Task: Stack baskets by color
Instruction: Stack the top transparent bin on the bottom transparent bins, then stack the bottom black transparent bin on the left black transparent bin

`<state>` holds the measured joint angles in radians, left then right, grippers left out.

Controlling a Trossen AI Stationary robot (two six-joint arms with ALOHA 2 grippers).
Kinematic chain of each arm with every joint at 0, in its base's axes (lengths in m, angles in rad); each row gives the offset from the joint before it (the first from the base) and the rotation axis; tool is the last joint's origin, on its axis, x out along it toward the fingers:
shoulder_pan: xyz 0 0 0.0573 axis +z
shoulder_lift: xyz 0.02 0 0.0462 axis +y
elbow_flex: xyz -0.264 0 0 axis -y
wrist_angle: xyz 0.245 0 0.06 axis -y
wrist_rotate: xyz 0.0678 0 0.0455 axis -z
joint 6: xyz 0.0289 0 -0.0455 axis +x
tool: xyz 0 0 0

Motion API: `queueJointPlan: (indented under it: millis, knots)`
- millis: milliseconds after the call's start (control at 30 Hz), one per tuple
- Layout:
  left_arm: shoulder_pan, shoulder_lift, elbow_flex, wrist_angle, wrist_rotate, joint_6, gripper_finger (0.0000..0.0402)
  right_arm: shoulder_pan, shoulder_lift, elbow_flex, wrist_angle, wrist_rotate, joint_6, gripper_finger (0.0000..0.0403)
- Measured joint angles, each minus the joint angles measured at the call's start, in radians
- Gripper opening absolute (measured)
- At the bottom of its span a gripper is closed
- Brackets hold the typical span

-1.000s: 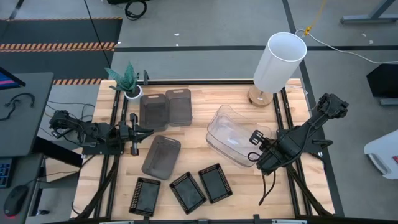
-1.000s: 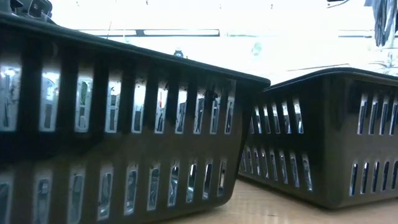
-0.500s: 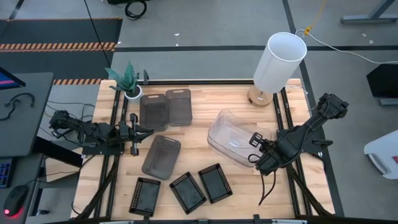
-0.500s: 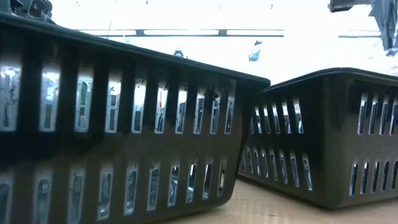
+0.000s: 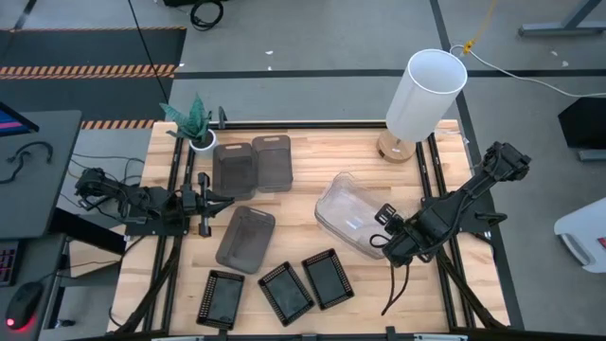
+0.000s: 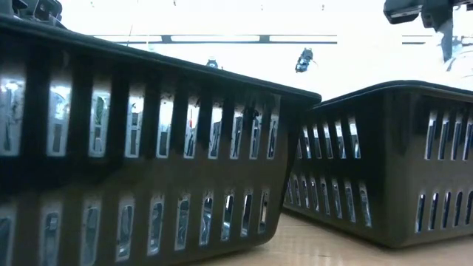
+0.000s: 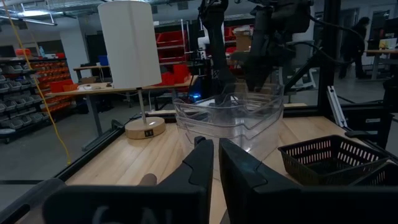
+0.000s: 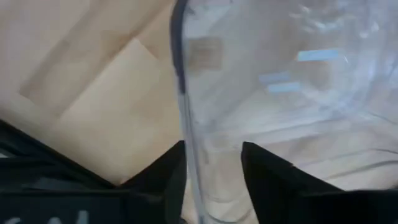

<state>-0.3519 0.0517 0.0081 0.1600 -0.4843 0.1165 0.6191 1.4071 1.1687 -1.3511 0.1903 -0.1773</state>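
**My right jaws straddle the clear stack's rim; my left jaws wait nearly closed**

At the table's left edge my left gripper (image 5: 204,204) is held up in the air and points across the table, its two fingers (image 7: 200,163) almost together with only a slim gap and nothing between them. Just behind it stands the small potted plant (image 5: 194,121). Beside the plant two smoky grey-brown baskets (image 5: 234,170) (image 5: 273,162) lie side by side, and a third (image 5: 245,238) lies tilted just in front of my left jaws.

Along the near edge sit the three small black perforated baskets (image 5: 220,298) (image 5: 285,292) (image 5: 328,278), separate from each other; from table height two of them (image 6: 148,148) (image 6: 392,162) fill almost the whole view and block the rest of the table.

To the right of the middle sits the nested stack of clear baskets (image 5: 352,210), tipped a little. My right gripper (image 5: 390,230) is at its near right rim (image 8: 181,93): the rim runs between my spread fingers (image 8: 267,171), and I cannot tell whether either pad touches it.

Behind the clear stack, at the far right of the table, stands the white lamp (image 5: 424,95) on its wooden base, close to my right arm but apart from the baskets.
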Motion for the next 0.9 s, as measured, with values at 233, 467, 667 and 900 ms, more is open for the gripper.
queueJointPlan:
  millis: [233, 467, 667, 900]
  knots:
    - [0.0, 0.0, 0.0, 0.0, 0.0, 0.0, 0.0026, -0.006, -0.02, 0.014, -0.013, -0.001, 0.003, 0.0186]
    - [0.001, 0.0, 0.0, 0.011, 0.0, -0.007, 0.0035, -0.008, -0.097, 0.086, -0.054, -0.003, 0.143, 0.0191]
    - [0.001, 0.0, 0.0, 0.065, 0.0, -0.247, 0.0031, -0.008, -0.234, 0.105, -0.026, -0.003, 0.3, 0.0191]
    - [0.002, 0.0, 0.0, 0.101, 0.0, -0.367, 0.003, -0.007, -0.426, 0.073, 0.117, 0.233, 0.428, 0.019]
